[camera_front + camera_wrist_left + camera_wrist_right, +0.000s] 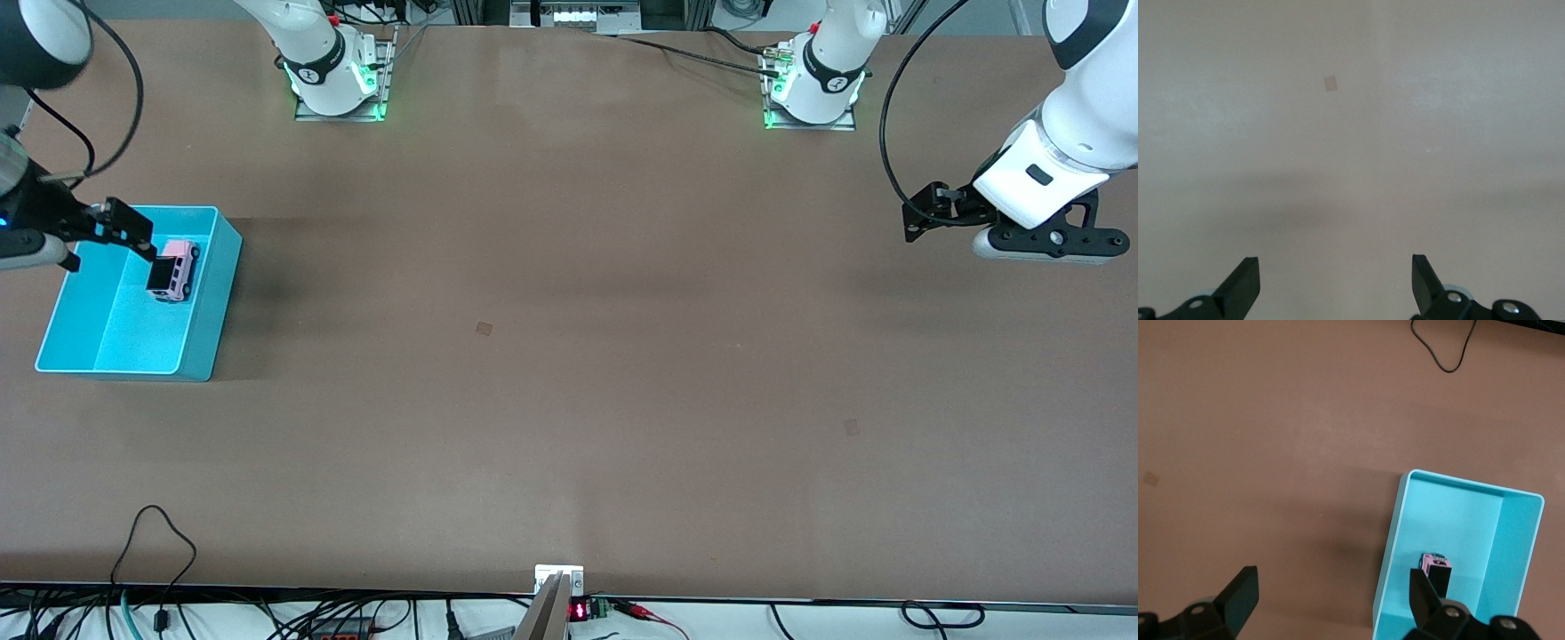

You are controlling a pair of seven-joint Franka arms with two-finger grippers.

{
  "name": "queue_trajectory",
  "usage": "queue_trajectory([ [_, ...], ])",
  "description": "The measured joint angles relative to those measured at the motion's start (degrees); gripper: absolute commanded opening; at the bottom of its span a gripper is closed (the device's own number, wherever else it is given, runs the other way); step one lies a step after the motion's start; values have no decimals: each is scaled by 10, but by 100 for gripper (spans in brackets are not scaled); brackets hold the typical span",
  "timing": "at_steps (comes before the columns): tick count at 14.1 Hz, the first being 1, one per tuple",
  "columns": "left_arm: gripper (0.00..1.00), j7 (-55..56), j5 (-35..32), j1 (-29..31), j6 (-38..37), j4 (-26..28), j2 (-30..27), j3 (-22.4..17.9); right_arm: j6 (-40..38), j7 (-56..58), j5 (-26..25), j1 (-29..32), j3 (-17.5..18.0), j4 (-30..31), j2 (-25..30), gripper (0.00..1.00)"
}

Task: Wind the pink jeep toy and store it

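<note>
The pink jeep toy (182, 264) (1431, 563), light pink with a black roof, rests inside the turquoise bin (210, 307) (1403, 520), in the part of the bin farther from the front camera. My right gripper (116, 253) (1333, 595) hangs open over the bin, holding nothing. One finger shows just beside the jeep and the other over the brown table next to the bin wall. My left gripper (920, 218) (1335, 280) waits open and empty over bare table at the left arm's end.
A small square patch (484, 328) (1331, 83) marks the brown tabletop near its middle. A black cable loop (151, 533) (1441, 353) lies on the table by the edge nearest the front camera, at the right arm's end.
</note>
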State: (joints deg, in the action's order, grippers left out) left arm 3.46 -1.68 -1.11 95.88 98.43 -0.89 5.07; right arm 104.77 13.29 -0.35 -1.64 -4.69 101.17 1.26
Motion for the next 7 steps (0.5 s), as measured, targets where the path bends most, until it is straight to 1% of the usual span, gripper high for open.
queue_trajectory([
  [3, 100, 0, 0, 0, 0, 0, 0, 1, -46, -9, 19, 1, 13, -44, 0, 100],
  [7, 100, 0, 0, -2, -2, 0, 0, 3, -103, -99, 20, 4, 40, -83, 0, 100],
])
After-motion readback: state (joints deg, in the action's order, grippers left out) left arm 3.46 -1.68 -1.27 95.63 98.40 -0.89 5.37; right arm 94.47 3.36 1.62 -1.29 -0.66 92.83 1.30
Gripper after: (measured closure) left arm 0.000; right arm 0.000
